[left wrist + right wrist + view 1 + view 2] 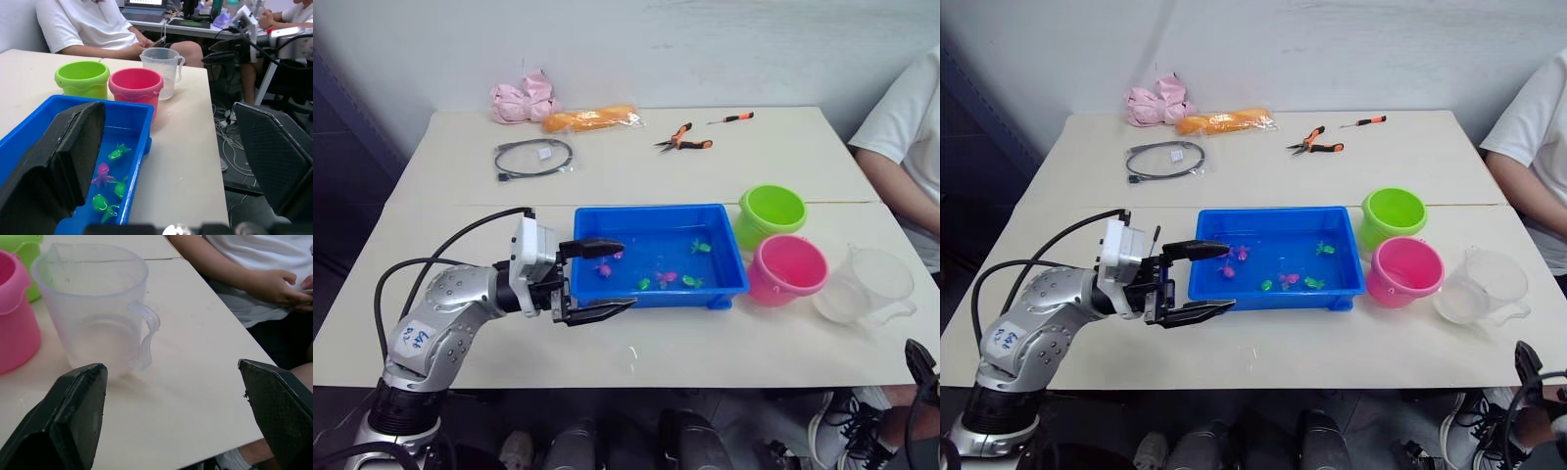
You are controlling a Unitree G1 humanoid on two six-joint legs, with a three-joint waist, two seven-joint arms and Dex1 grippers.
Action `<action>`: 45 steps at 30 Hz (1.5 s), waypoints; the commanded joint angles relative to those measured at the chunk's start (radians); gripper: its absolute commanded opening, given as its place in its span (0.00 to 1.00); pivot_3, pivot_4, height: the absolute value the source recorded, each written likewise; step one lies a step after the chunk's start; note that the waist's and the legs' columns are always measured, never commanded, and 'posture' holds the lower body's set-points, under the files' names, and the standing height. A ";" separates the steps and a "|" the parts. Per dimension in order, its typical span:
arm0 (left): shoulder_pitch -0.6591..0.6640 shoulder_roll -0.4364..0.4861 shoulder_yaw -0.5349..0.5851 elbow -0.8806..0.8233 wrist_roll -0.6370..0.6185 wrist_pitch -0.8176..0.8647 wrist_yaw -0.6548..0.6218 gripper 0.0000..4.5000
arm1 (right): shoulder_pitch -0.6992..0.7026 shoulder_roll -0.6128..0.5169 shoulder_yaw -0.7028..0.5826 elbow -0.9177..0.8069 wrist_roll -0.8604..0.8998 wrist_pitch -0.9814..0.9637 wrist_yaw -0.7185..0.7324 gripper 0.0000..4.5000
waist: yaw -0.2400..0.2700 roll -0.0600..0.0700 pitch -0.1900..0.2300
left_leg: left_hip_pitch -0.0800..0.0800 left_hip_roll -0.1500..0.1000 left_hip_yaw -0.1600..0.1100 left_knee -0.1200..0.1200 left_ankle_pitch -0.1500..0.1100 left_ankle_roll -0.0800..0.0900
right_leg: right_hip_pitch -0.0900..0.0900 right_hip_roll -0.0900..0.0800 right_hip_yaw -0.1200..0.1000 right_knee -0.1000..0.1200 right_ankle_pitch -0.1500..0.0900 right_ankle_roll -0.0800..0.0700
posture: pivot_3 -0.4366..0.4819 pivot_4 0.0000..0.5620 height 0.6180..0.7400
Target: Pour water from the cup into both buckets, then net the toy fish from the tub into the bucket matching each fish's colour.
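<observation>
While the left gripper (609,277) hangs wide open and empty at the tub's (724,282) near left corner, mid-frame, the cup (864,284) stands at lower right beside the pink bucket (787,269); the right gripper (176,416) gapes open near it.

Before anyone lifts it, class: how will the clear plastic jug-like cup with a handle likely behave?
The clear plastic jug-like cup with a handle probably stays rigid and light. Little water seems to be inside, so sloshing looks minor. Its handle should allow a firm grip.
</observation>
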 commanded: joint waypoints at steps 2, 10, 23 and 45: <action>-0.018 -0.016 -0.019 -0.013 0.027 -0.013 0.010 0.99 | -0.074 -0.046 0.026 0.064 -0.053 0.030 -0.030 1.00 | 0.000 0.000 0.000 | 0.000 0.000 0.000 0.000 0.000 0.000 | 0.000 0.000 0.000 0.000 0.000 0.000 | 0.48 0.27 1.00; 0.022 -0.014 -0.007 -0.045 0.043 -0.005 0.036 0.99 | -0.217 -0.101 0.041 0.212 -0.121 0.029 -0.061 1.00 | 0.002 0.000 0.000 | -0.001 -0.001 0.000 0.001 0.001 0.001 | 0.000 0.000 0.000 0.001 0.000 0.000 | 0.48 0.27 1.00; 0.094 0.000 0.000 -0.090 0.062 -0.008 0.058 0.99 | -0.383 -0.103 0.033 0.428 -0.124 0.000 -0.069 1.00 | -0.004 0.000 0.000 | -0.001 0.000 0.000 0.001 0.002 0.001 | 0.000 0.000 0.000 0.001 0.000 0.001 | 0.48 0.27 1.00; 0.113 0.021 0.004 -0.070 0.093 -0.033 0.044 1.00 | -0.627 -0.099 0.020 0.746 -0.053 -0.183 -0.005 0.38 | -0.005 0.000 0.000 | -0.001 -0.001 0.000 0.001 0.003 0.001 | 0.000 -0.001 0.000 0.000 0.001 0.001 | 0.48 0.27 1.00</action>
